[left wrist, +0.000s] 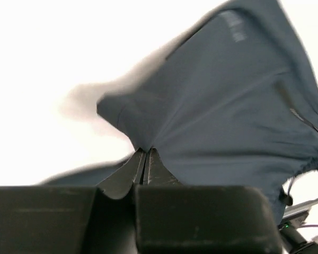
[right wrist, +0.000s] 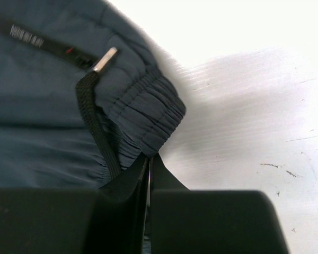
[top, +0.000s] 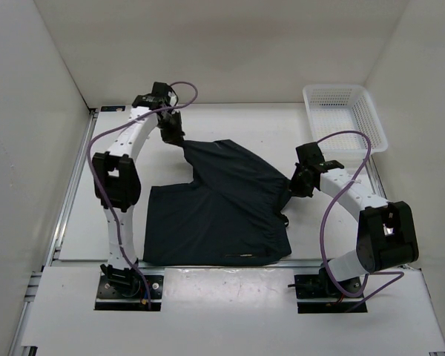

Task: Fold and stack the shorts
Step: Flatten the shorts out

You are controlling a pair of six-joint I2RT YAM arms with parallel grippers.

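**Table**: white work surface. It carries everything listed below.

**Shorts**: one dark navy pair at the table's centre.
- The half towards 6 o'clock lies flat, near the front edge.
- The half towards 12 o'clock is raised into a taut ridge strung between the two grippers.
- Judged state: a first fold is under way and not laid down. No finished fold shows, and nothing is stacked.

**Basket**: white plastic mesh, at the table's 1 o'clock corner, well apart from the shorts.

**Left gripper**: at 11 o'clock of the shorts. Its wrist view shows the jaws pressed together on a corner of the cloth.

**Right gripper**: at 3 o'clock of the shorts. Its jaws are clamped on the gathered elastic waistband edge.

**Drawstring**: black cord hanging beside the right gripper's jaws, with a metal tip towards 12 o'clock.

**Left to do, by judgement:** lay the raised half over the flat half, make any further folds, then stack.
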